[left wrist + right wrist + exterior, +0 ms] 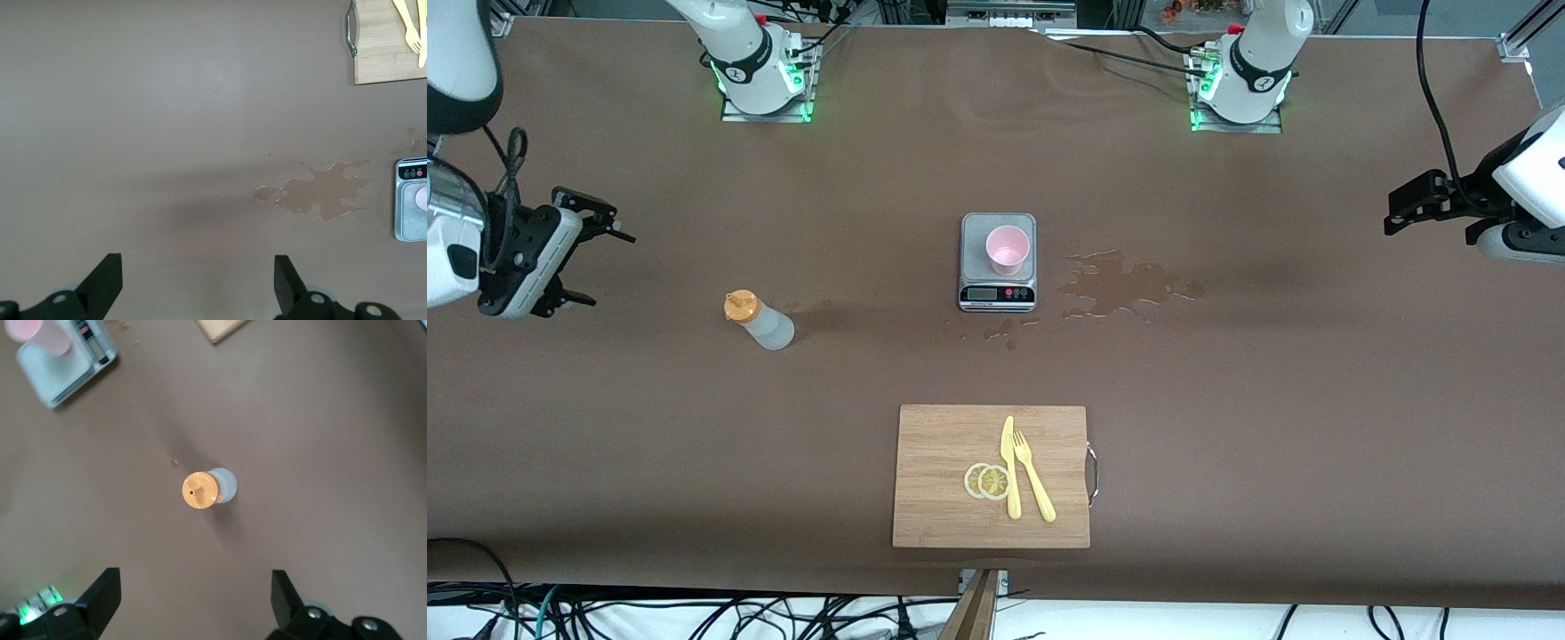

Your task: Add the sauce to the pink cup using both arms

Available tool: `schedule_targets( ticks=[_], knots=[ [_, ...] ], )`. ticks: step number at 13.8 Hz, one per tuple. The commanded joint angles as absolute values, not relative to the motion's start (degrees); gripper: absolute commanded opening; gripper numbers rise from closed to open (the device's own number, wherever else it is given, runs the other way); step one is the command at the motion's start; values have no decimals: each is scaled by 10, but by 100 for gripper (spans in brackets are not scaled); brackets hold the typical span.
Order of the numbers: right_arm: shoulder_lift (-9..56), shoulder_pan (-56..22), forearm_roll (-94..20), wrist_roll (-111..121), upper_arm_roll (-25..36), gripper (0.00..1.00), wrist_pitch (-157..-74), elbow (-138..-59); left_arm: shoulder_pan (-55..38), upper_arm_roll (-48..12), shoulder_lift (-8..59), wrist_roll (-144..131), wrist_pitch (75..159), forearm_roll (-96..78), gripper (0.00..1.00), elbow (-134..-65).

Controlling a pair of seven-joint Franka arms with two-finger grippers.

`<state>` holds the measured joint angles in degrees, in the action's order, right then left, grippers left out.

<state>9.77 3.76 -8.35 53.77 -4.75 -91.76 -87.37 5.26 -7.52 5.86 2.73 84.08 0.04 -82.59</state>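
While both arms are hanging out at the ends of the table, nothing is getting touched. The right gripper (596, 262) is hovering over bare table at the right arm's end, fingers spread wide and gripping nothing. You can see the two black fingertips (107, 587) standing far apart in the right wrist view, with the sauce bottle (208, 488) sitting between them farther off on the table. The left gripper (1392, 213) is doing the same thing over the left arm's end, claw released and empty, its fingertips (110, 267) well apart in the left wrist view.

The sauce bottle (759, 321) is standing upright on the brown table (1316, 400), orange cap on top, toward the right arm's end and well apart from everything else. The pink cup (1008, 250) is sitting upright on a small grey kitchen scale (998, 295) around the middle of the table, and the cup is looking empty from above.

Just beside the scale, toward the left arm's end, a wet spill (1125, 284) is spreading across the table, with a few smaller drops (1000, 332) nearer the camera than the scale.

Nearer still to the camera, a wooden cutting board (943, 480) is lying flat with a yellow knife (1010, 467) and a yellow fork (1033, 476) side by side on it, plus two lemon slices (987, 481) overlapping, touching the knife.
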Motion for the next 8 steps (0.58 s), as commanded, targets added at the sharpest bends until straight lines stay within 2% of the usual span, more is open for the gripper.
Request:
schedule_targets(
  ticks=[1,4,8],
  knots=[
    [41,11,-64,393,-33,100,-924,-906,54,-76,58,23,834,0,100,-824],
    [23,-45,-65,245,10,100,-906,-906,48,-77,58,21,833,1,100,-824],
    [12,-57,-70,71,11,100,-861,-904,47,-78,58,18,833,3,100,-824]
  ],
)
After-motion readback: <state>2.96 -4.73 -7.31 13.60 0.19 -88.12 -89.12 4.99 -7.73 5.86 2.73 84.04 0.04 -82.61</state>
